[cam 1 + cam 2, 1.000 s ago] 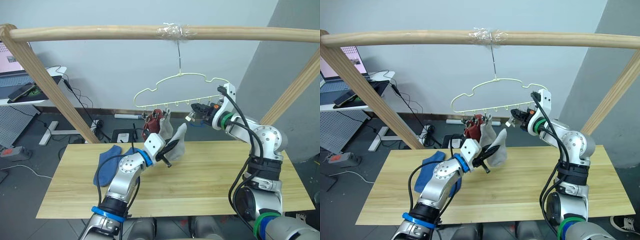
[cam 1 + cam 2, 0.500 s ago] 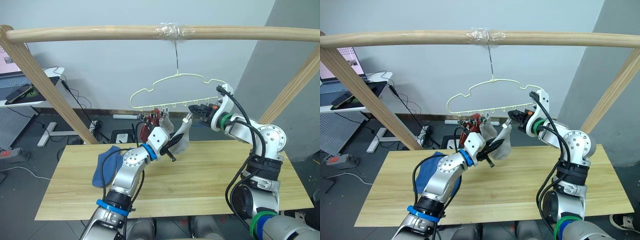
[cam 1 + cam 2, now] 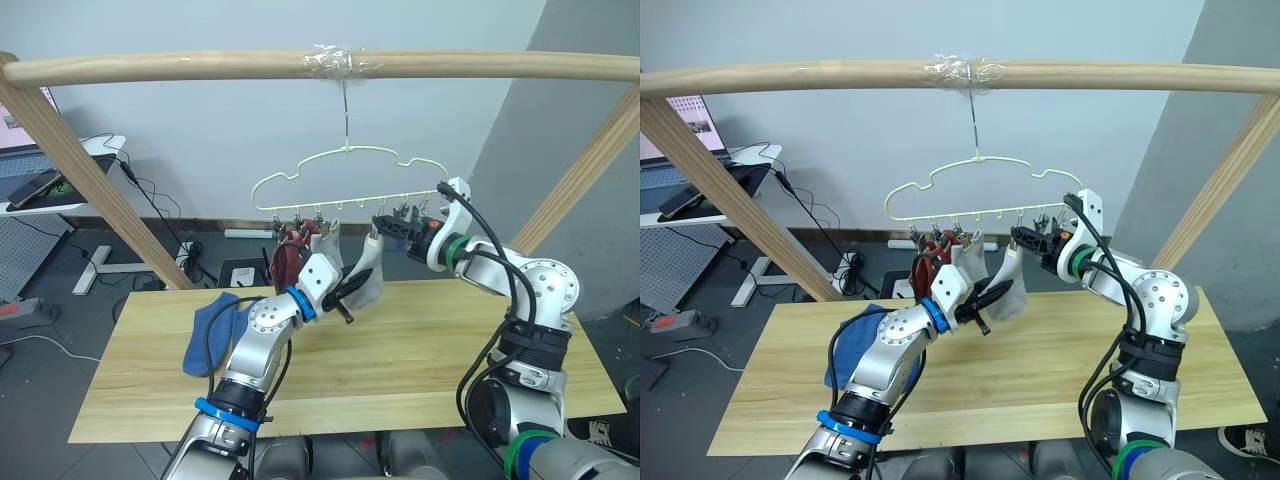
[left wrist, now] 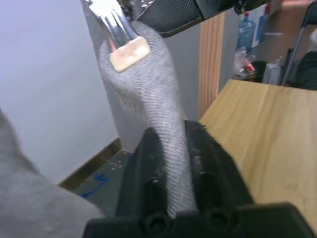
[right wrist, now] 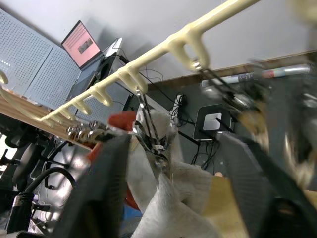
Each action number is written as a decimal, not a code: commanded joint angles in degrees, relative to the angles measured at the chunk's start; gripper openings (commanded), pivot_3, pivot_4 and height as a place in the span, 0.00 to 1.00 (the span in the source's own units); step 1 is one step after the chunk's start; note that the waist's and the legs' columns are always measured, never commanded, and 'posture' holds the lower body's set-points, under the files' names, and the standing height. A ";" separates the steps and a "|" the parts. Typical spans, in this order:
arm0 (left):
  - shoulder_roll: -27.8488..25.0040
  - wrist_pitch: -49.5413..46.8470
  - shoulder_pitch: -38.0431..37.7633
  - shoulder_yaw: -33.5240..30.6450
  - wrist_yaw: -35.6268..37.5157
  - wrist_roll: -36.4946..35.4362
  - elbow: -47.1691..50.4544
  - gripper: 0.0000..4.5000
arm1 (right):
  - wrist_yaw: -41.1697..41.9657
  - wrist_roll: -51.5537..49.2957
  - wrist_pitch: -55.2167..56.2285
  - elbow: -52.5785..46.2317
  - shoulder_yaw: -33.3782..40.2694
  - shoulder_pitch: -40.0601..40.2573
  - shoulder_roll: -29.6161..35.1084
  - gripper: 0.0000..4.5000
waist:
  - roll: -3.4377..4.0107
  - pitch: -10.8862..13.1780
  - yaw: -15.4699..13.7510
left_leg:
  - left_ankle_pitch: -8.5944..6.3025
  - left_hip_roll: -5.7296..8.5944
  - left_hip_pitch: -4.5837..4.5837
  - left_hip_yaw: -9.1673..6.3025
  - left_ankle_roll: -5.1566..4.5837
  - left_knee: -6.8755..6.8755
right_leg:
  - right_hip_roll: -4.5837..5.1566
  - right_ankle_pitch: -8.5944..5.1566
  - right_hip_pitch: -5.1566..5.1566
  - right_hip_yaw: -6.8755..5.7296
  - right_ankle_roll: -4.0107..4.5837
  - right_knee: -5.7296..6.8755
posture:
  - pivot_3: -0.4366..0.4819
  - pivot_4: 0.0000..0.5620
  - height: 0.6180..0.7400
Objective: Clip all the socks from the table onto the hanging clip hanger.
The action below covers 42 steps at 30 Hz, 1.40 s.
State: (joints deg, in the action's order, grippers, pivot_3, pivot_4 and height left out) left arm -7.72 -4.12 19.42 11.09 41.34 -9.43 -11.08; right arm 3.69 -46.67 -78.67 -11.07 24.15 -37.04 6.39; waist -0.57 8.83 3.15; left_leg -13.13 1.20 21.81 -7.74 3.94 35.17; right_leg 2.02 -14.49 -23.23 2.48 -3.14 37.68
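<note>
Left eye view, frame centre: the left gripper (image 3: pixel 350 290) is clamped on a soft light grey ankle sock (image 3: pixel 366 277) under the pale-yellow cloud-shaped wire clip hanger (image 3: pixel 340 180). The right gripper (image 3: pixel 382 224) reaches its clips; its fingers are spread apart. Left wrist view: black fingers (image 4: pixel 148 168) pinch the sock, a metal clip (image 4: pixel 121 37) gripping it upper left.

We look past a thick wooden pole frame (image 3: pixel 200 66) to a plain pale wall (image 3: pixel 200 140), with a grey wall section (image 3: pixel 570 130) angling in on the right. At left stands a white desk (image 3: pixel 740 160) carrying a lit laptop (image 3: pixel 690 115); cables (image 3: pixel 165 200) trail down to the dark grey floor (image 3: pixel 60 290).
</note>
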 commanded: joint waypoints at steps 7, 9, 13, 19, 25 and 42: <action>-4.74 -10.56 -3.56 -1.83 5.03 -5.95 6.80 0.80 | 2.58 -2.84 2.70 -20.23 -4.05 9.98 7.31 1.00 | 0.00 0.01 0.83 | -0.01 -0.01 0.02 0.04 0.00 -0.01 | 0.00 -0.04 -0.03 0.02 -0.06 -0.03 | 0.38 0.23 1.00; -7.23 -12.12 -5.81 -2.83 6.21 -7.46 9.87 0.95 | 3.17 0.38 7.20 -22.85 -8.51 12.56 8.56 1.00 | 0.01 0.02 1.71 | -0.01 -0.05 0.00 0.04 0.00 -0.01 | -0.04 -0.04 -0.03 0.02 -0.06 -0.03 | 0.38 0.23 1.00; -13.97 -15.83 -11.15 -6.91 8.98 -12.64 20.41 0.99 | 2.09 12.30 21.43 -22.67 -18.84 16.80 9.11 1.00 | 0.02 0.08 2.29 | -0.01 -0.13 -0.04 0.06 0.00 -0.07 | -0.09 -0.06 -0.07 0.04 -0.03 -0.01 | 0.39 0.23 1.00; -20.52 -21.73 -16.17 -14.83 9.36 -22.28 34.09 1.00 | -0.74 27.07 37.75 -17.13 -27.28 19.25 7.49 0.73 | -0.19 0.30 1.64 | -0.01 -0.13 -0.01 0.05 0.02 -0.06 | -0.07 -0.07 -0.07 0.03 0.00 -0.06 | 0.45 0.25 1.00; -22.74 -24.20 -20.66 -17.42 7.12 -25.66 40.81 1.00 | -0.65 31.72 45.00 -11.25 -29.49 18.55 3.08 0.61 | -0.18 0.37 1.11 | -0.02 -0.13 0.04 0.04 0.03 -0.24 | -0.04 -0.06 -0.06 0.03 0.00 -0.36 | 0.48 0.26 1.00; -21.24 -22.94 -21.81 -16.81 1.54 -26.92 44.35 1.00 | -3.90 38.98 56.27 7.79 -25.42 7.92 -3.31 0.55 | -0.14 0.64 -0.51 | -0.02 -0.14 0.07 0.05 0.03 -0.27 | -0.05 -0.01 -0.06 0.01 0.08 -0.46 | 0.54 0.26 1.00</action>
State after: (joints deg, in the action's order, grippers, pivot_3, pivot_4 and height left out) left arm -28.77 -28.13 -2.11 -4.82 43.04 -35.36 31.17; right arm 0.60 -7.88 -24.07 -2.69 -2.55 -27.64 3.50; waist -0.71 9.47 2.64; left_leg -13.16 1.07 21.87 -7.69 3.97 34.91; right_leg 1.98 -14.50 -23.29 2.49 -3.06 37.22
